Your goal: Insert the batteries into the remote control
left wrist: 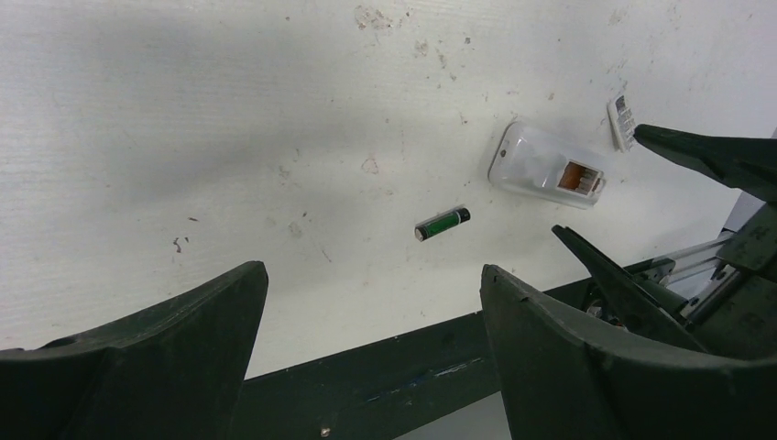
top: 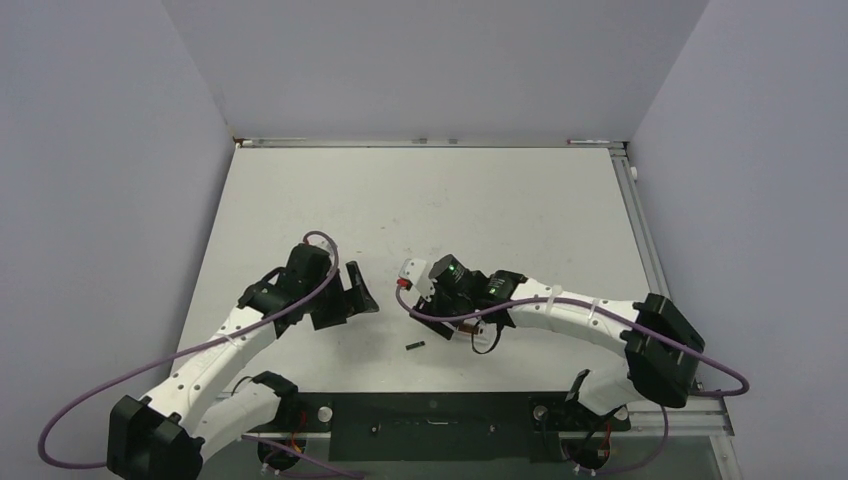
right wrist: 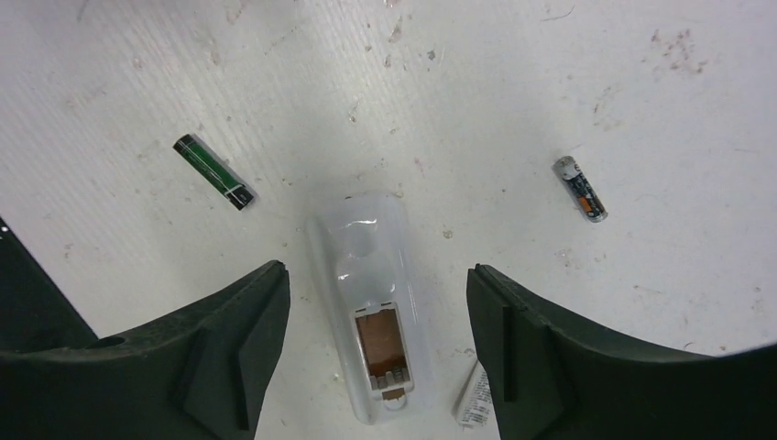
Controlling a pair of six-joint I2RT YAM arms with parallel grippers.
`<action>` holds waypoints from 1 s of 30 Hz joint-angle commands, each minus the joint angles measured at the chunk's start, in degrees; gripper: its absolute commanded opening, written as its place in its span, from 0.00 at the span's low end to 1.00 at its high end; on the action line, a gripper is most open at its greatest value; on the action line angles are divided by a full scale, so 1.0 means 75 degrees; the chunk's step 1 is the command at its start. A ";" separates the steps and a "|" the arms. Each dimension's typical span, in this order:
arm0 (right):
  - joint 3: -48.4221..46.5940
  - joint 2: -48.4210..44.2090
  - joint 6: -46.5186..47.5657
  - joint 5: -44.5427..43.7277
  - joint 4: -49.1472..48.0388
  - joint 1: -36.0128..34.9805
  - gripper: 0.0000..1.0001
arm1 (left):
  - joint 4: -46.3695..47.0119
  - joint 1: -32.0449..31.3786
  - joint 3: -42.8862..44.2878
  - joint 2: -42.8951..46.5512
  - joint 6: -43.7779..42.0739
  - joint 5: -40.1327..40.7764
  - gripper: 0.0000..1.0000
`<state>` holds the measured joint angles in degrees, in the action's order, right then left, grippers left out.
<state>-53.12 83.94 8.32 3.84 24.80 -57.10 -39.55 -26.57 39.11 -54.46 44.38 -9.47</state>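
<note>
The left gripper (left wrist: 373, 269) hangs spread and empty. The right gripper (right wrist: 376, 271) is spread too, its fingers (right wrist: 229, 339) flanking the remote control (right wrist: 371, 302) without touching it. The remote lies on the table (right wrist: 513, 82), a white bar with a rounded far end and its coppery battery slot facing up. Farther out lie the green battery (right wrist: 213, 171) on one side and the orange-marked battery (right wrist: 580, 188) on the other.

The top camera looks down from high behind both arms (top: 230, 345) over the whole white surface (top: 450, 200). Each wrist camera peers close past its own fingers (left wrist: 137, 367); both share the remote (right wrist: 366, 302) and 1 green battery (right wrist: 213, 171).
</note>
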 commanded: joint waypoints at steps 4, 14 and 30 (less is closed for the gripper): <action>-0.0455 -0.0993 -0.0920 0.0029 0.0184 0.0601 0.69 | 0.0801 -0.0179 -0.0152 -0.0305 0.0177 -0.0459 0.84; 0.0137 -0.1472 -0.2113 0.0540 0.0090 0.1872 0.66 | 0.1558 -0.1840 -0.0223 -0.1215 0.1401 -0.0119 0.84; 0.0762 -0.0363 -0.3834 -0.0127 0.0840 0.1922 0.09 | 0.2153 -0.3219 -0.0033 -0.1868 0.2192 0.0138 0.84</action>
<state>-47.37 79.66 -15.75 5.74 28.97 -42.72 -25.87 -50.54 36.36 -69.06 59.88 -9.58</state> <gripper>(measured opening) 0.088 0.837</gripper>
